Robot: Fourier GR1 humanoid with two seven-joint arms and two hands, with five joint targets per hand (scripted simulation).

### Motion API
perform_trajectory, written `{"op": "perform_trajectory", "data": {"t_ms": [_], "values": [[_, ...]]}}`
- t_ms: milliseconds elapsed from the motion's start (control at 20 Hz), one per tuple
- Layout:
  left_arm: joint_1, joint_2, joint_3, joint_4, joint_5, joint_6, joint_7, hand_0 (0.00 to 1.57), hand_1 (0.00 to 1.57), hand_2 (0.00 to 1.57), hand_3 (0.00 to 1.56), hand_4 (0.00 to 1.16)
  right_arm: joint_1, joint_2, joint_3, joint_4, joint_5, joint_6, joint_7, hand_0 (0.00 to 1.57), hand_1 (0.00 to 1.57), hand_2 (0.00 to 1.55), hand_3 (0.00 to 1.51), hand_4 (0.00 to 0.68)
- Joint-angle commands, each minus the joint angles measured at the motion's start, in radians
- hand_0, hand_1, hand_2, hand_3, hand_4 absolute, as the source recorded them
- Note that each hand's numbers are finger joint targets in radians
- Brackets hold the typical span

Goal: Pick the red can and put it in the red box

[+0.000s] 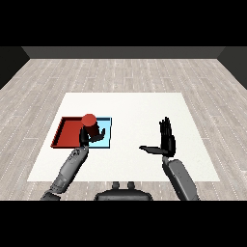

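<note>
In the head view, the white worktop (144, 111) carries a red tray (67, 132) and a light blue tray (107, 126) lying side by side, their edges touching, the blue one on the red tray's right. The red can (89, 124) is upright and appears to be above the line where the two trays meet, its round top level with the red tray's far edge. The left hand (91, 135) has its fingers curled round the can's lower half, gripping it, with the grey forearm (70, 169) running back toward the view's lower left corner. Whether the can's base touches a tray cannot be told, as the hand hides it. Well to the right of the red tray, the right hand (166, 140) is open above the bare worktop, fingers straight and pointing away, thumb stretched sideways toward the trays.
</note>
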Motion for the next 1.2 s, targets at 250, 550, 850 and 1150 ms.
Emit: {"op": "perform_trajectory", "data": {"t_ms": [250, 550, 850, 1150], "values": [[-0.04, 0.191, 0.184, 0.15, 0.025, -0.095, 0.068, 1.57, 1.57, 1.57, 1.49, 1.12, 0.104, -0.091, -0.124, 0.033, -0.022, 0.077, -0.015, 0.0, 0.0, 0.0, 0.0, 0.0], [-0.186, 0.188, 0.225, 0.562, -0.035, -0.138, -0.001, 1.57, 1.57, 1.55, 1.47, 1.09, 0.063, -0.057, -0.141, 0.129, 0.002, 0.065, -0.022, 0.0, 0.0, 0.0, 0.0, 0.0], [-0.355, 0.16, 0.275, 0.92, -0.07, -0.115, -0.052, 1.57, 1.57, 1.56, 1.5, 1.05, 0.054, -0.03, -0.123, 0.18, 0.03, 0.058, -0.035, 0.0, 0.0, 0.0, 0.0, 0.0], [-0.388, 0.13, 0.231, 1.09, -0.128, -0.075, 0.095, 0.65, 0.65, 0.7, 0.0, 0.64, 0.004, 0.019, -0.155, 0.299, 0.011, 0.061, -0.094, 0.0, 0.0, 0.0, 0.0, 0.0]]}}
